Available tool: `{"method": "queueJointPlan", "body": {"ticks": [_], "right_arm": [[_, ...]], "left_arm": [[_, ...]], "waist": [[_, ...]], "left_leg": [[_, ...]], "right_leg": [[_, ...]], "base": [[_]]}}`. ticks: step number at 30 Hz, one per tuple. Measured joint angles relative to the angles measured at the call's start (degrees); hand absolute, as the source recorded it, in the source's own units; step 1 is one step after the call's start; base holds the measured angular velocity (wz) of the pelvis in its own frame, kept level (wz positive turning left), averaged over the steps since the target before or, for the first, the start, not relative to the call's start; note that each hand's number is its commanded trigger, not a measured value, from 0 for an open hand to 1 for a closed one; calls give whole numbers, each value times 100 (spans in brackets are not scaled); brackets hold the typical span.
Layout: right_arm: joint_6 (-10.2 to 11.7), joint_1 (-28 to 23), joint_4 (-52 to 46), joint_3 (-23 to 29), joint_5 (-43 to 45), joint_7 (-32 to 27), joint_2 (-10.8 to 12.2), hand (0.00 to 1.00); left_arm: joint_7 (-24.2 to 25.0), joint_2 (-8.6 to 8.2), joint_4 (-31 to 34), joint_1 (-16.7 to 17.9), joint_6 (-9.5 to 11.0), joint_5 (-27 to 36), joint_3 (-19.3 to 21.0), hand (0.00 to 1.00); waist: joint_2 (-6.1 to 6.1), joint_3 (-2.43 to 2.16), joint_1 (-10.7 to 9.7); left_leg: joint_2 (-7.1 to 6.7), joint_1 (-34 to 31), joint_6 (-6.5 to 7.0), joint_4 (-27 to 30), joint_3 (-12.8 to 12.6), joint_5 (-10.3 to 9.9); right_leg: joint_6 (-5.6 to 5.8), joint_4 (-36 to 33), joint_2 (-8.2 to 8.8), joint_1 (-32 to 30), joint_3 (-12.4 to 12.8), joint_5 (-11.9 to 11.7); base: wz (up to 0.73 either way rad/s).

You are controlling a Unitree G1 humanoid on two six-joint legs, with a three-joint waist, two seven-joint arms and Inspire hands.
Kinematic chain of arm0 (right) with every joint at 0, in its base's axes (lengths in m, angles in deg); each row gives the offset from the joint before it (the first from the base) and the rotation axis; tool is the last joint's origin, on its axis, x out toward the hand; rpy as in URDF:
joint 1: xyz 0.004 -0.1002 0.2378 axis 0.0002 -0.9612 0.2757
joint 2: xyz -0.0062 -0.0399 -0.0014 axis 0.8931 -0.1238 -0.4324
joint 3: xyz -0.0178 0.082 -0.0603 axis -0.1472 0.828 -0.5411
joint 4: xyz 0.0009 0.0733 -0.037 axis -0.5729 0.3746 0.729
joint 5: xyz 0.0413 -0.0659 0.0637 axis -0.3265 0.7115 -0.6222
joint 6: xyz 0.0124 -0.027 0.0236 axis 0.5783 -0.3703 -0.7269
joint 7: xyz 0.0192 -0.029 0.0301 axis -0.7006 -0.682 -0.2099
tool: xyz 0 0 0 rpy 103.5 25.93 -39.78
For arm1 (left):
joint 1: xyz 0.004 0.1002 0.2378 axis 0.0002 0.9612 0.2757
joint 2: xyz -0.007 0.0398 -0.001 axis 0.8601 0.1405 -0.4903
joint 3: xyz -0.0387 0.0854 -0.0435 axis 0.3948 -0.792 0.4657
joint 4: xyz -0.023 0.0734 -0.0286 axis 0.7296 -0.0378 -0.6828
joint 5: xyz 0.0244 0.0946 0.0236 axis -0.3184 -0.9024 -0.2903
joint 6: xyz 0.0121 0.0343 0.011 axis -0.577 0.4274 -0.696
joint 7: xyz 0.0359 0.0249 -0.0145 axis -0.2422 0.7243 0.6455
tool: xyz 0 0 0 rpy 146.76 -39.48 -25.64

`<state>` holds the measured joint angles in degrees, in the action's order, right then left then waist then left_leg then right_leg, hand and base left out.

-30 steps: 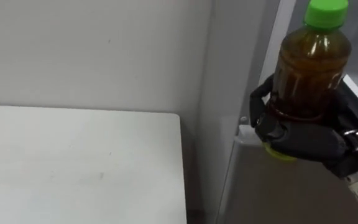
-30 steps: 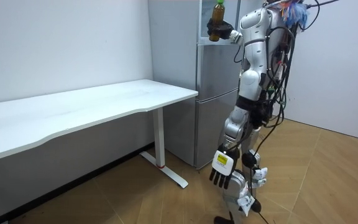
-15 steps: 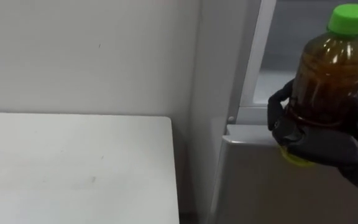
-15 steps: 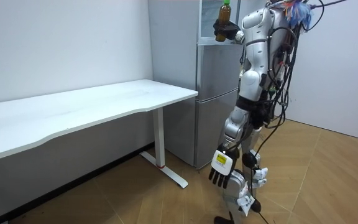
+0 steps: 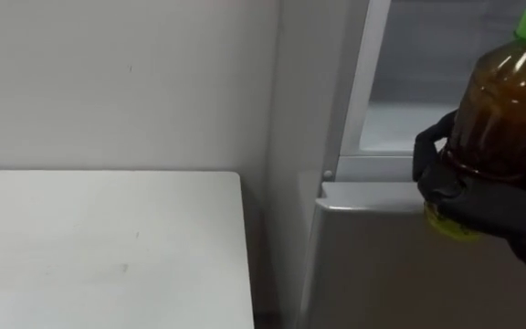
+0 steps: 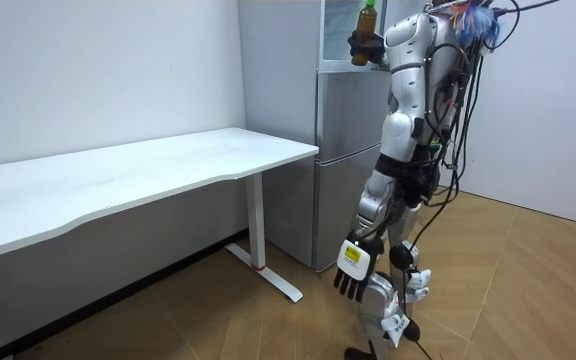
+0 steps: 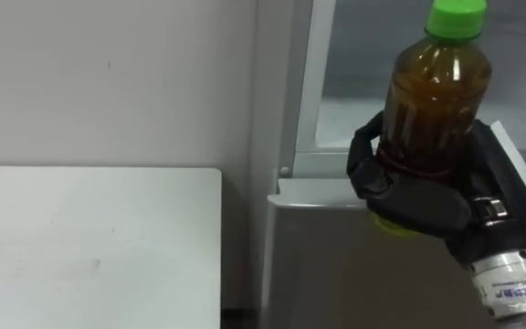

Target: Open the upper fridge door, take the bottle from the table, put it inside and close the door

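Bottle (image 5: 508, 100) of brown drink stands upright in the right hand (image 5: 487, 196), fingers clamped round its lower half, just before the open upper compartment (image 5: 409, 64) of the fridge (image 5: 382, 265), whose shelf (image 5: 398, 128) looks bare where it shows. The right eye view gives the same hold, a white tabletop (image 7: 89, 247) alongside. From the room, the robot stands at the fridge, left hand (image 6: 353, 283) hanging loose-fingered by its thigh. I judge it mid-delivery: next, reach inward and set the bottle on that shelf.

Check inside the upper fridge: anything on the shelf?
The upper fridge is open; its pale shelf looks bare where visible. The bottle in the right hand covers the compartment's right part, so that area can't be checked.
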<state>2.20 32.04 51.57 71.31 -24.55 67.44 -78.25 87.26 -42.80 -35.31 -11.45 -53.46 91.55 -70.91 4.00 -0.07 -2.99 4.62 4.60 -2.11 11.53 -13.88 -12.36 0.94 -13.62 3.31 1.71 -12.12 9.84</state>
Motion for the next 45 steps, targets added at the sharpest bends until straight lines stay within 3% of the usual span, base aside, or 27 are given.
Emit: {"method": "queueJointPlan", "body": {"ticks": [6, 11, 18, 24, 26, 31, 38, 45], "right_arm": [[-2, 1, 24, 34, -64, -14, -85, 100], [-5, 152, 178, 265, -73, -163, -396, 100], [-28, 469, 685, 315, -173, -257, -644, 100], [-225, 552, 1141, 312, -400, -257, -949, 100], [-347, 877, 1569, 314, -550, -284, -955, 100], [-494, 1392, 1865, 313, -970, -313, -984, 100], [-511, 2312, 2907, 211, -1326, -557, -1007, 100], [-660, 2649, 3775, -76, -1258, -644, -1010, 100]], "left_arm": [[-8, 3, 2, -44, -1, -9, 95, 0], [12, 21, 35, -41, -7, -73, 343, 0], [20, 41, 37, -87, -41, -345, 385, 0], [16, 74, 78, -90, -130, -346, 411, 0], [10, 97, 138, -91, -130, -461, 436, 0], [10, 89, 205, -67, -144, -582, 461, 0], [-8, 137, 336, -75, -277, -559, 493, 0], [-12, 146, 385, -61, -416, -550, 493, 0]], "waist": [[45, -2, 7], [157, 41, 32], [187, 33, 66], [238, 26, 151], [282, 48, 152], [288, 44, 190], [385, -13, 335], [346, -7, 426]], "left_leg": [[1, 14, -1, -16, -12, 0], [2, 6, -1, -25, -10, 1], [3, 6, -1, -31, -11, 0], [2, 21, -3, -49, -8, 1], [2, 3, -3, -22, 2, 1], [-4, 1, -3, -40, 37, 1], [-3, -4, -2, -4, 83, 1], [-7, -38, -2, 28, 271, 1]], "right_leg": [[-3, -9, -10, -43, 34, -2], [-5, -6, -17, -56, 50, -3], [-5, -3, -21, -64, 46, -3], [-5, -3, -26, -59, 47, -3], [-5, -8, -21, -65, 42, -3], [-5, -2, -27, -71, 49, -3], [-5, 6, -26, -35, 4, -3], [-5, 0, 6, 37, -259, -3]], "base": [[-3], [0], [0], [0], [0], [0], [2], [13]]}}
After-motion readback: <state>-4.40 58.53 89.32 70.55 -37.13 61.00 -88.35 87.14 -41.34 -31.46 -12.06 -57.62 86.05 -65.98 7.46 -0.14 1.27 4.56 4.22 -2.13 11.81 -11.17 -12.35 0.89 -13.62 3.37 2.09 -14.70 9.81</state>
